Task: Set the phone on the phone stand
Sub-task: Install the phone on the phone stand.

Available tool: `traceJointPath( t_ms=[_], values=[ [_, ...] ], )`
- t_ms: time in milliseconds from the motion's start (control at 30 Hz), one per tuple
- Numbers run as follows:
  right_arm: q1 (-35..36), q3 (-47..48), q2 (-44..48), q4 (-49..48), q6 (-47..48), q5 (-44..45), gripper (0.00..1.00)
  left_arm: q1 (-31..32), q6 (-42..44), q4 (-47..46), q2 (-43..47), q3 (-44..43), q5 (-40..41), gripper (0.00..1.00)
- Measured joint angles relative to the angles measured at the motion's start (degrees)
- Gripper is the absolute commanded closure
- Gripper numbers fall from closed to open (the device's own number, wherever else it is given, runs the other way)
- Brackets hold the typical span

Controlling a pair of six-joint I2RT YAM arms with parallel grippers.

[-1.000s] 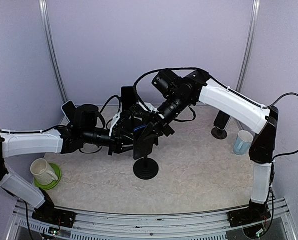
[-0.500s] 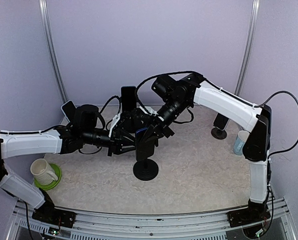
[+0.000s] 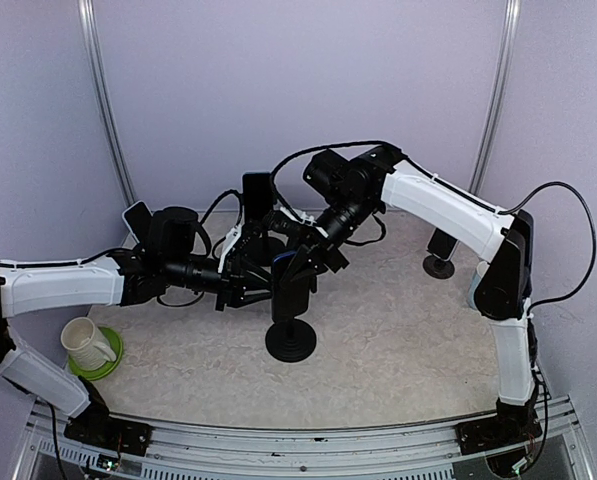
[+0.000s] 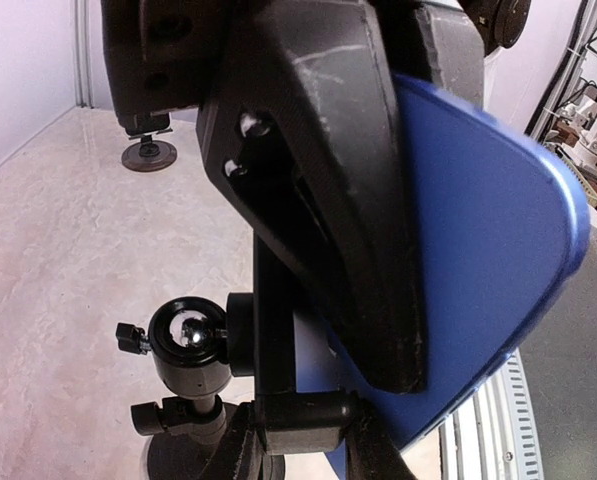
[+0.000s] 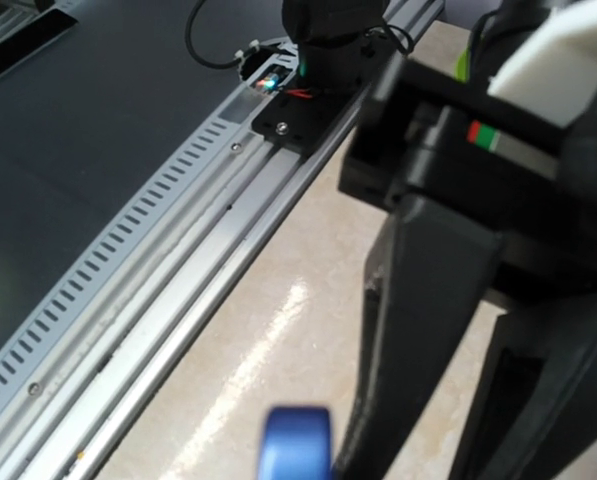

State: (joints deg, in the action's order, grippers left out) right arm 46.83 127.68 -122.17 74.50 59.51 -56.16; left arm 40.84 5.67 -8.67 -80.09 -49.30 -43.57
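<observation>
- Phone: flat slab in a blue case with rounded corners, held over the stand. Seating is probably incomplete, but the view is crowded.
- Left gripper grips the stand's black holder.
- Right gripper: jaws nearly together, holding the phone close by its top.
- Judged rigid and lightish with a smooth case (may slip) and fragile glass. Best gripped across the long edges.
- Stand: black, with a round base, thin post and shiny ball joint.

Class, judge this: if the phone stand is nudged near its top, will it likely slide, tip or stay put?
The phone stand looks top-heavy, a thin post over a small round base, so a high nudge may tip it. Its ball joint suggests the head could swivel instead. A low push would probably slide it on the smooth table.
</observation>
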Motion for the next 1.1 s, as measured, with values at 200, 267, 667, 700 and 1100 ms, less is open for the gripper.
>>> traceJointPath(
  t_ms=[200, 267, 667, 700, 1100],
  values=[
    [0.0, 2.6, -2.3, 3.7, 2.1, -0.7, 1.0, 0.0, 0.9, 1.7, 0.0, -0.6, -0.7, 0.96],
    [0.0, 3.0, -2.7, 4.3, 2.6, -1.1, 1.0, 0.0, 1.2, 1.9, 0.0, -0.6, -1.0, 0.96],
    [-0.3, 1.7, -2.8, 3.7, 0.5, -2.1, 1.0, 0.1, 2.2, 2.3, 0.2, -0.6, -1.0, 0.96],
    [-0.4, 1.2, -2.8, 3.5, 0.3, -2.3, 1.0, 0.1, 2.2, 2.3, 0.3, -0.6, -0.8, 0.96],
    [-1.0, -4.0, 0.0, -1.2, -2.7, -3.3, 1.0, 1.0, 2.3, 2.7, 1.0, -0.6, 1.4, 0.96]
  ],
)
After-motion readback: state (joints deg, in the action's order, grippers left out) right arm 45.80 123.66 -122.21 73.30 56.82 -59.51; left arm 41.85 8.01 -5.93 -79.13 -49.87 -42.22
